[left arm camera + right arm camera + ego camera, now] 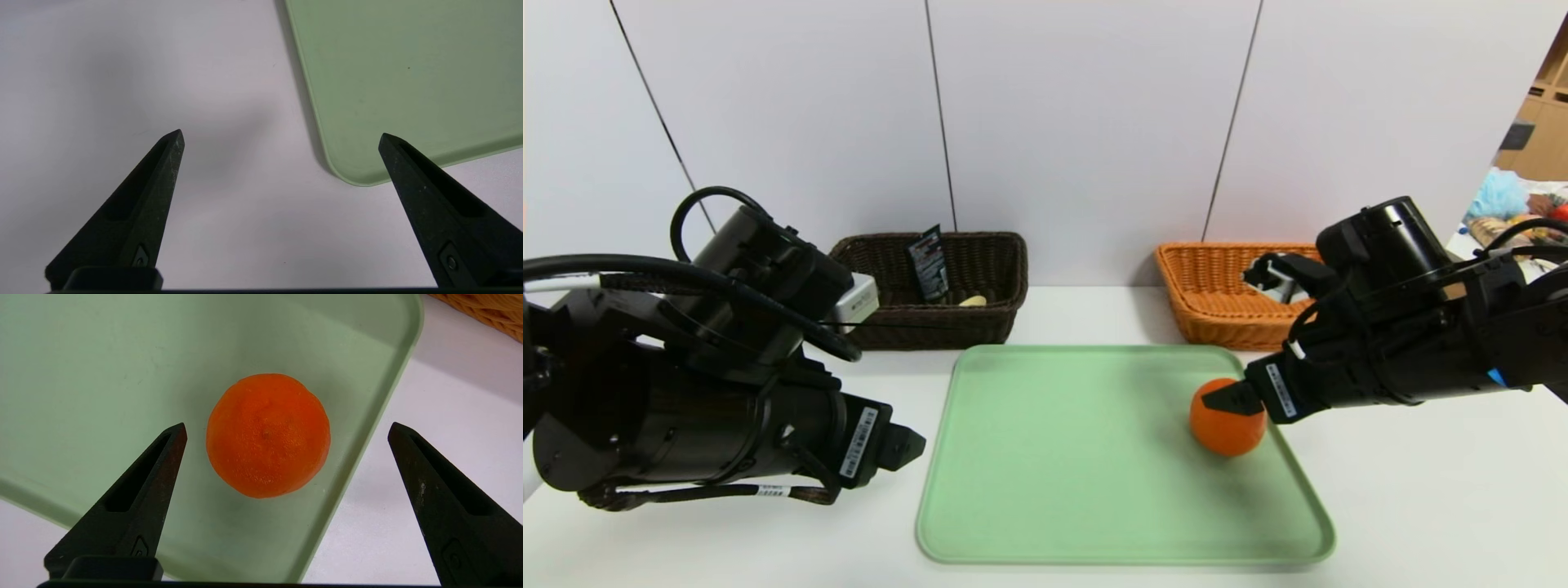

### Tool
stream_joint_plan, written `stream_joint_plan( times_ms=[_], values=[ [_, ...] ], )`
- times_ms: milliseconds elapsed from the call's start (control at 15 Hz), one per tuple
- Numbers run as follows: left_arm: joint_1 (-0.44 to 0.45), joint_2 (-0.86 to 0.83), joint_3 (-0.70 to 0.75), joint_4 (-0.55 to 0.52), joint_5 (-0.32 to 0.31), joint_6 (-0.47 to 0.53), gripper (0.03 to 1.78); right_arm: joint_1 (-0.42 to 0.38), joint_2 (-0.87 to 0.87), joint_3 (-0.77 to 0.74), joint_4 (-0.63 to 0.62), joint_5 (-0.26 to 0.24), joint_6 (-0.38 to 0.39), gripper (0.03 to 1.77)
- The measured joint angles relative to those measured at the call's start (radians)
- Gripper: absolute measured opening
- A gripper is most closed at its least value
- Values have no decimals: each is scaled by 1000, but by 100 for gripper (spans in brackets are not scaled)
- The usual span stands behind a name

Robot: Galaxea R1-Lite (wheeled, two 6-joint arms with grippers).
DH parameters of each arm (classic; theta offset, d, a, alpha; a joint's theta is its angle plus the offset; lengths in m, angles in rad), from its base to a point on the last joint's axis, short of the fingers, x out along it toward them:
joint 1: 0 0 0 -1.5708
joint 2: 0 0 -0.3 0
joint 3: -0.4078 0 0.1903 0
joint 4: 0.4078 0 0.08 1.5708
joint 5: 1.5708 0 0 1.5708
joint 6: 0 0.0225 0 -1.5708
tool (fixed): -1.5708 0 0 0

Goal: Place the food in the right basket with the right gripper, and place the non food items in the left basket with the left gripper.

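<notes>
My left gripper [903, 447] is parked open beside the tray [1094, 457], its share apparently done: the tube [929, 263] and spoon [973, 301] lie in the dark basket [931, 327]. My right gripper [1233, 398] is spread wide over the orange fruit [1227, 433] on the tray, presumably to straddle it before lifting it into the orange-tan basket [1217, 282].

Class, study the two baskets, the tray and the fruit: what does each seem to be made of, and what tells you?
Dark brown basket: woven strands, matte; wicker, possibly plastic.
Orange-tan basket: similar weave with a slight sheen; again cane or plastic.
Green tray: probably smooth moulded plastic, given its rounded corners.
Orange fruit: dimpled peel, faintly glossy; real or imitation, unclear.
</notes>
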Motion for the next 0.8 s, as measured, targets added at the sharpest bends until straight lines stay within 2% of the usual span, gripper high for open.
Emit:
stream_joint_plan(
  times_ms=[800],
  values=[
    [0, 42, 1, -24, 0, -3, 169, 26, 127, 17, -11, -7, 10, 170]
  ],
)
